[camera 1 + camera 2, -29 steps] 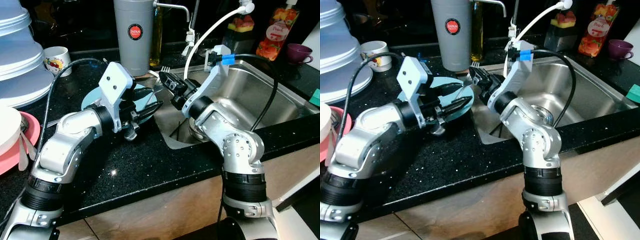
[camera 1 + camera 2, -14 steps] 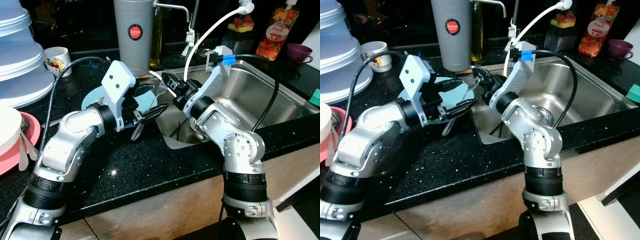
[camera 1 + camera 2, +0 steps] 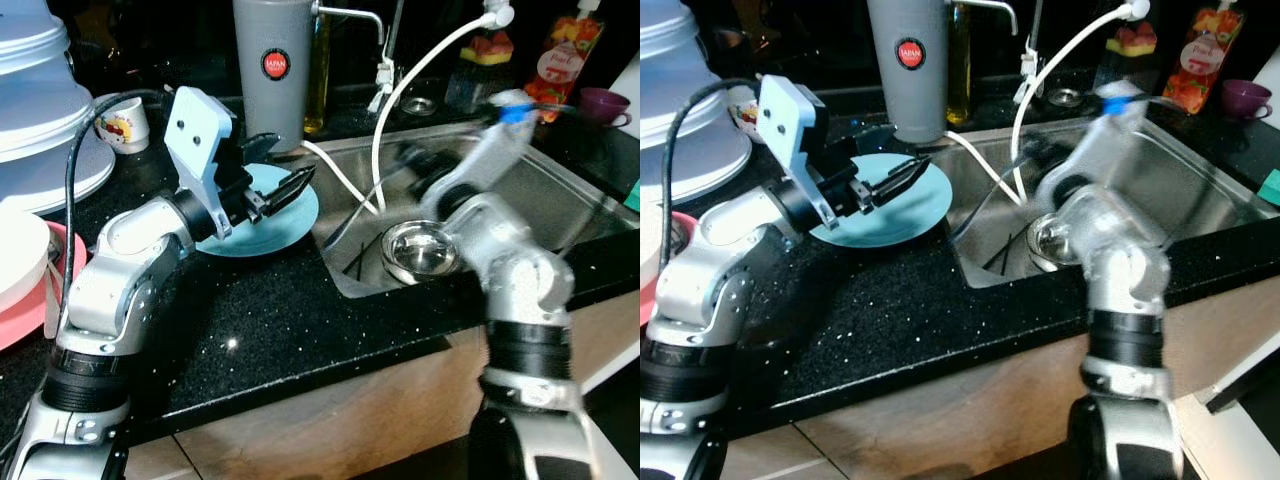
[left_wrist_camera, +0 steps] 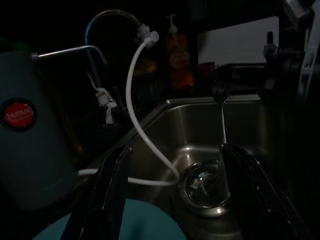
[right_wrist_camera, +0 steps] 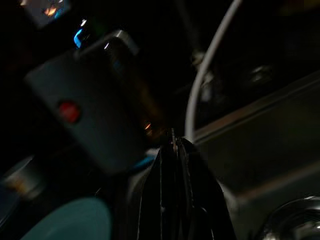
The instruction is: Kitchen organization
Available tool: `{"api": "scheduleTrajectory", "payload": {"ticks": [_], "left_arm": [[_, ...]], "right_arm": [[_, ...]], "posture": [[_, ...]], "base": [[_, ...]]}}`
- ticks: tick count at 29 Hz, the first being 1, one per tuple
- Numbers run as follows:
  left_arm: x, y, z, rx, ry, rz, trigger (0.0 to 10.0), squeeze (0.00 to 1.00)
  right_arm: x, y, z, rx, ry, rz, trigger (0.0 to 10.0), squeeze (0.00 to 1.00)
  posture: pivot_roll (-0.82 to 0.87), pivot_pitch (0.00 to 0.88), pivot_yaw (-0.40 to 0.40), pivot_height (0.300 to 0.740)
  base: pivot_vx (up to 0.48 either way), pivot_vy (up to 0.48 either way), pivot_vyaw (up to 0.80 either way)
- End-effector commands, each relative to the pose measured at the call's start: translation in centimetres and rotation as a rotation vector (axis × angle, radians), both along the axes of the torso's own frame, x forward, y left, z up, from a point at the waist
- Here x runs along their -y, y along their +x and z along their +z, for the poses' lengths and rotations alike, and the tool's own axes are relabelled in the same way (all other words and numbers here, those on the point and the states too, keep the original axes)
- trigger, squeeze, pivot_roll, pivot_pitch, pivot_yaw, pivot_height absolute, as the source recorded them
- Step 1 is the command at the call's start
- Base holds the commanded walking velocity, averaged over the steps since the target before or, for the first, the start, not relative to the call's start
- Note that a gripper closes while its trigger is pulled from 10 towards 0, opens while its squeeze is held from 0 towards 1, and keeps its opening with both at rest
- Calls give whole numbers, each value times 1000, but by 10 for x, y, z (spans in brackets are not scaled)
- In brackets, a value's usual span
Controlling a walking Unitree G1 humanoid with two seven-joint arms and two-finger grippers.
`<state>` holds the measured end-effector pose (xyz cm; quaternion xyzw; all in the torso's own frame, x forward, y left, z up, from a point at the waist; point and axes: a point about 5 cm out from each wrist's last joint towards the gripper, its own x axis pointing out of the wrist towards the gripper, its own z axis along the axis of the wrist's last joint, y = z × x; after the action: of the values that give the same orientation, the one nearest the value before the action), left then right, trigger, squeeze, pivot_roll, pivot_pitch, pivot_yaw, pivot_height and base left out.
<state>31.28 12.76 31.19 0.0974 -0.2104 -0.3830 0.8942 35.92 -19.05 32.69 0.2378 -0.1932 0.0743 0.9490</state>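
A pink plate (image 3: 62, 275) and stacked white dishes (image 3: 40, 120) sit at the far left of the black bench (image 3: 270, 310). The left tool (image 3: 290, 187), fingers spread and empty, hovers over the light-blue plate (image 3: 285, 215) beside the sink (image 3: 560, 195). A grey canister (image 3: 272, 65) stands behind it. A white hose (image 3: 400, 90) droops into the sink above a steel bowl (image 3: 420, 255). The right tool (image 5: 172, 165), fingers pressed together on a thin metal utensil (image 5: 173, 137), is over the sink, blurred.

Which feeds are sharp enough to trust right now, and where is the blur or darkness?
Eye views: the right arm over the sink is smeared by motion blur; the left gripper above the blue plate is sharp. Left wrist view: very dark, though the white hose reads clearly. Right wrist view: dark and blurred.
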Motion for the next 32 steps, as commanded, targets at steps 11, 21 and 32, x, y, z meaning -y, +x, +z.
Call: {"api": "scheduleTrajectory", "payload": {"ticks": [11,21,32], "left_arm": [[46,22,-46,-200,51,-118,10000,0],[71,36,-69,-252,156,-171,10000,0],[76,41,-76,-218,284,-178,10000,0]], "right_arm": [[-30,15,-37,100,-320,-174,0,0],[-42,24,-78,35,-475,-258,549,0],[-36,33,-90,-39,-535,-294,10000,94]], "posture": [[-15,107,37,740],[-28,117,44,740],[-32,108,42,740]], "base": [[0,0,0],[0,0,0],[0,0,0]]}}
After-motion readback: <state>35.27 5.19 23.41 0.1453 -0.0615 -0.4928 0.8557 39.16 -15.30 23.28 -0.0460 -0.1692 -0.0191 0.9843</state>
